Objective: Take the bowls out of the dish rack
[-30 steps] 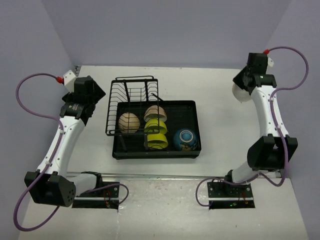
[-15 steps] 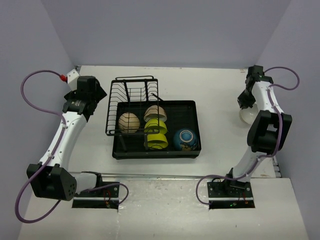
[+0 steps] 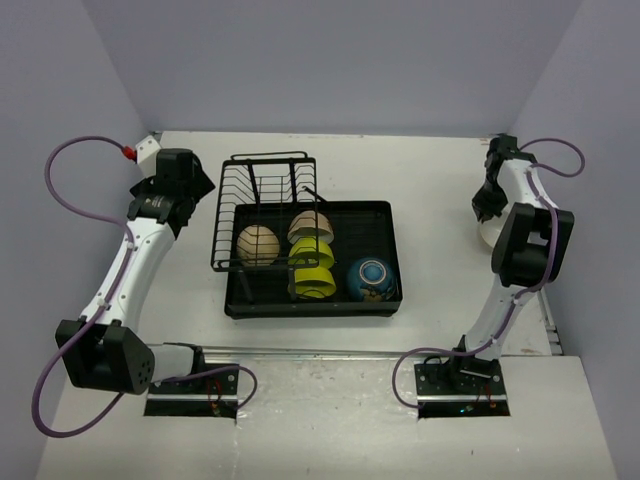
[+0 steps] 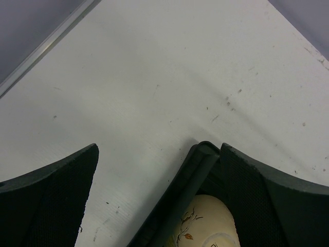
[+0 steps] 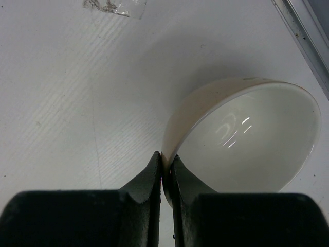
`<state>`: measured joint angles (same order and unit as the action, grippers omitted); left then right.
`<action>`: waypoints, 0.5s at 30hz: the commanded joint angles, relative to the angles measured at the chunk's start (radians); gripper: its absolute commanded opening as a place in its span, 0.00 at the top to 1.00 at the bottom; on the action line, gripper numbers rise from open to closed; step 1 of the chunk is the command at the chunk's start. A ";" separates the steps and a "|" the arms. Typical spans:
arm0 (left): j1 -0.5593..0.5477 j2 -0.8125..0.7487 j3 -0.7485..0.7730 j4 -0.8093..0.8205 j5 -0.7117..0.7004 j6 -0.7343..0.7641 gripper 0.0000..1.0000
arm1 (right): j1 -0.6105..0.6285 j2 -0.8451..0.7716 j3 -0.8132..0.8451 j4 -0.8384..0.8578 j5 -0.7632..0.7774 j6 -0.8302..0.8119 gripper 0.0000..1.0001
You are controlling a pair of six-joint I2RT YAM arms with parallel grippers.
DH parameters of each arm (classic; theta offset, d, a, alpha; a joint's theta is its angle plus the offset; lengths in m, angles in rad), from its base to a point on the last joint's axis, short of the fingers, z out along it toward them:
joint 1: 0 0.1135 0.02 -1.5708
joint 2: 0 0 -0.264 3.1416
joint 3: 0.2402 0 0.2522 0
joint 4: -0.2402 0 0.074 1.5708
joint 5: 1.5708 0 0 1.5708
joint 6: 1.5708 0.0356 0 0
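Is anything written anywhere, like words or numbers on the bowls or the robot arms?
No words or numbers can be read in any view.
Pale bowl, left wrist view: a small brown drawing, not letters.
Blue bowl: pattern outside, no writing.
White bowl pinched by the right gripper: plain.
Left arm: a tiny pale mark, too small to read.

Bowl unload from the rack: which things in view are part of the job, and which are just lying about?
Job:
dish rack
tan bowls, lime-green bowls and blue bowl, all in it
cream-white bowl, out of the rack, rim pinched by the right gripper
left gripper, open

Lying about:
scrap of clear tape on the table
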<state>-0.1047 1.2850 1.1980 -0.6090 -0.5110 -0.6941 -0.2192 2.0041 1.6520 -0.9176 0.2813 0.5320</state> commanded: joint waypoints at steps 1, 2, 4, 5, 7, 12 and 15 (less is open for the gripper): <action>0.008 0.004 0.043 0.015 -0.018 0.016 0.00 | -0.005 -0.007 0.051 0.019 0.067 -0.029 1.00; 0.008 0.004 0.043 0.017 -0.014 0.016 0.00 | -0.006 -0.010 0.045 0.028 0.068 -0.033 1.00; 0.008 0.007 0.043 0.017 -0.009 0.015 0.00 | -0.005 -0.008 0.046 0.028 0.073 -0.033 0.94; 0.008 0.005 0.041 0.017 -0.006 0.015 0.00 | -0.005 -0.001 0.048 0.028 0.067 -0.036 0.93; 0.007 0.007 0.040 0.017 -0.001 0.010 0.00 | -0.005 0.005 0.051 0.022 0.068 -0.035 0.89; 0.007 0.010 0.034 0.018 0.017 0.002 0.00 | -0.005 0.004 0.043 0.039 0.065 -0.044 0.80; 0.008 0.010 0.029 0.018 0.019 -0.004 0.00 | -0.003 0.024 0.058 0.029 0.058 -0.044 0.75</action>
<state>-0.1047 1.2922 1.2030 -0.6083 -0.4992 -0.6952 -0.2199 2.0151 1.6588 -0.8948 0.3054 0.5053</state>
